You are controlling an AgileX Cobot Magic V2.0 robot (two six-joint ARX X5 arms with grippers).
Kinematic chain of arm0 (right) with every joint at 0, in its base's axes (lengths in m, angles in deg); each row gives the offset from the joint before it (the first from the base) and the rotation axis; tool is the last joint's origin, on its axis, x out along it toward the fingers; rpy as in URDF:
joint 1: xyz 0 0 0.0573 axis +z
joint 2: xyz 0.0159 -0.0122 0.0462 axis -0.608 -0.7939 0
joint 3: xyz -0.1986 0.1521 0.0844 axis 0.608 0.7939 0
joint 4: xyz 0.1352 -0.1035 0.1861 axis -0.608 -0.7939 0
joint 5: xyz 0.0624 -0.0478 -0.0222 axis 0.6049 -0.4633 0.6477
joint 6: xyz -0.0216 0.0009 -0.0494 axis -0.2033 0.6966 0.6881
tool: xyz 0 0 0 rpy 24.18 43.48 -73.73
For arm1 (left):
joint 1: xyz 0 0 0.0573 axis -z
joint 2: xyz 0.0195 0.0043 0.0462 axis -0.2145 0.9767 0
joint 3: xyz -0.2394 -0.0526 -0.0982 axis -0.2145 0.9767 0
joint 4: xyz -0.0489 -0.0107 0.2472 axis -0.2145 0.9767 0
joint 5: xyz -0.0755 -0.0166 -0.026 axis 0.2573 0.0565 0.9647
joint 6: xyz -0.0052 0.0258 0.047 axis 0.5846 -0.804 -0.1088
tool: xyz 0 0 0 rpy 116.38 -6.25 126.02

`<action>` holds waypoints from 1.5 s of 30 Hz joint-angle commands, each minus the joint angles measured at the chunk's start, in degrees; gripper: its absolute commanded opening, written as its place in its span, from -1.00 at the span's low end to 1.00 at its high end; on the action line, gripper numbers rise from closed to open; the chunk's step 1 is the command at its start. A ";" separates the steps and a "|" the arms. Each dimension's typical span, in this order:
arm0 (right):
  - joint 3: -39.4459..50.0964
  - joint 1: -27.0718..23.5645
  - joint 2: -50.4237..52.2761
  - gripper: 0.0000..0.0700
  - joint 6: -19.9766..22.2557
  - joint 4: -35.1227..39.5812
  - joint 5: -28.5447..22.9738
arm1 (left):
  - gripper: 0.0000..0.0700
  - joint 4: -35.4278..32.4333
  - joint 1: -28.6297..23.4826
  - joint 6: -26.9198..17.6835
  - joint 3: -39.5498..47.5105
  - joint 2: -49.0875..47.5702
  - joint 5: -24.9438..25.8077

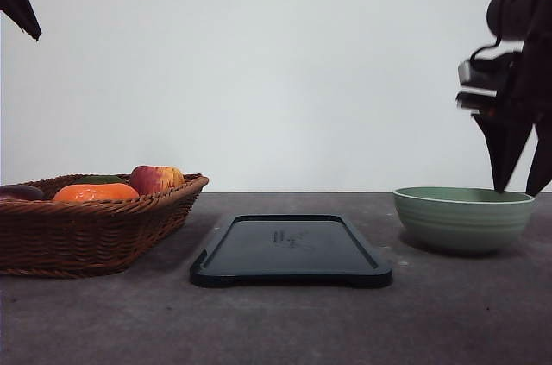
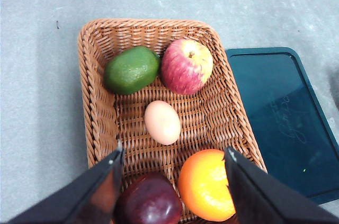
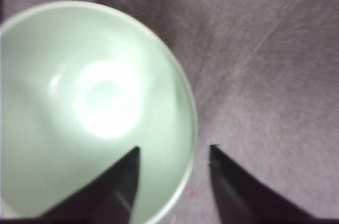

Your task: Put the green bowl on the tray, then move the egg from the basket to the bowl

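Neither step done: green bowl (image 1: 463, 217) sits on the table at frame right, off the tray (image 1: 291, 250); right gripper (image 3: 174, 152) spread astride its rim; egg (image 2: 162, 122) mid-basket (image 2: 95, 102), left gripper (image 2: 172, 160) spread above.

Soft even light; blurred, glare-washed green bowl (image 3: 95, 107).

A low front camera faces the wall across the table. Wrist cameras look steeply down: left over the basket (image 2: 159, 123), right close over the green bowl (image 3: 90, 107).
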 commanded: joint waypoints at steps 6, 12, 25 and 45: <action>-1.69 -0.47 -2.85 -1.00 0.70 1.12 -0.47 | 0.10 -0.28 0.15 -0.43 -1.29 0.39 0.22; -9.28 0.58 -2.78 -1.00 0.62 -6.20 0.26 | 0.10 -0.28 0.15 -0.42 -1.29 0.39 0.22; -23.30 9.77 -2.98 -1.00 -1.63 -12.19 3.25 | 0.10 -0.33 0.15 -0.44 -1.29 0.42 0.22; -23.34 23.08 -16.14 -1.00 -5.39 -2.26 2.55 | 0.10 -0.34 0.15 -0.42 -1.29 0.42 0.22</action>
